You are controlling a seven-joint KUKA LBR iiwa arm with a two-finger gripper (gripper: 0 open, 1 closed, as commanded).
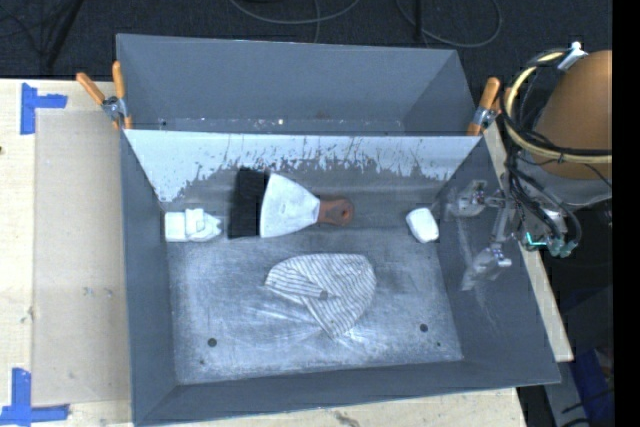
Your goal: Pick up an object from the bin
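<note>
**Hand at the right wall, pick not yet made**

The hand hangs over the sloped right wall of the bin. Open or closed: cannot tell. Nothing seen held.

Nearest thing is a small white oval piece, just left of the hand on the bin floor and clear of the rest, so likely the easiest pick. To do it well: come left off the wall, centre over the piece, descend straight, and close across its narrow side.

Count: one brush with black bristles, one striped cloth mid-floor, one white lump far left, one oval piece. Four in all.
</note>
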